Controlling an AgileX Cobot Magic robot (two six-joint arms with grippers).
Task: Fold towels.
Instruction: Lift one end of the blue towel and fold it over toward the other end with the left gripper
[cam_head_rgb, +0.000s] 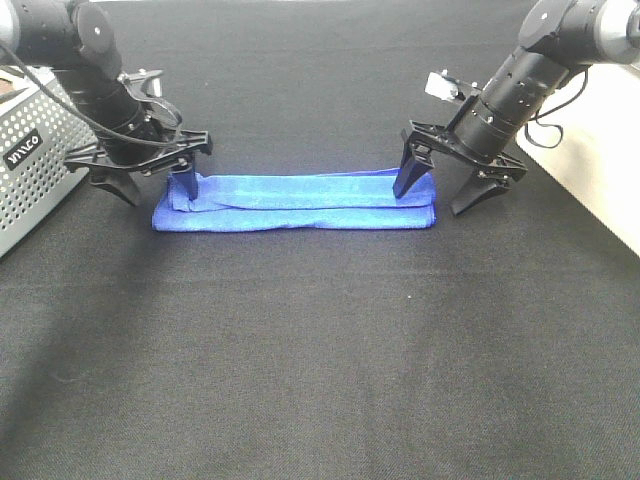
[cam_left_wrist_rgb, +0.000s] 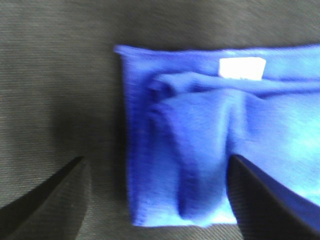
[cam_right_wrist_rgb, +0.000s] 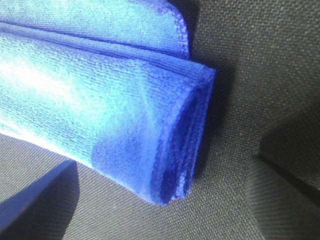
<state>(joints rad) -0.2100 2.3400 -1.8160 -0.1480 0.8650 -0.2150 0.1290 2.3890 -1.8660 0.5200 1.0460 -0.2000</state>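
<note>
A blue towel (cam_head_rgb: 295, 203) lies folded into a long narrow strip across the middle of the black table. My left gripper (cam_head_rgb: 157, 193) is open and straddles the towel's left end, with one finger on the towel and the other on the cloth beside it. In the left wrist view the towel end (cam_left_wrist_rgb: 200, 140) shows a white label (cam_left_wrist_rgb: 241, 68), and the gripper (cam_left_wrist_rgb: 157, 200) holds nothing. My right gripper (cam_head_rgb: 430, 200) is open over the towel's right end. In the right wrist view the layered fold (cam_right_wrist_rgb: 125, 110) lies between the open fingers of the gripper (cam_right_wrist_rgb: 160, 200).
A grey perforated metal crate (cam_head_rgb: 25, 165) stands at the left edge, close behind my left arm. The black table cloth (cam_head_rgb: 320, 350) ends at the right, where a pale floor (cam_head_rgb: 605, 170) shows.
</note>
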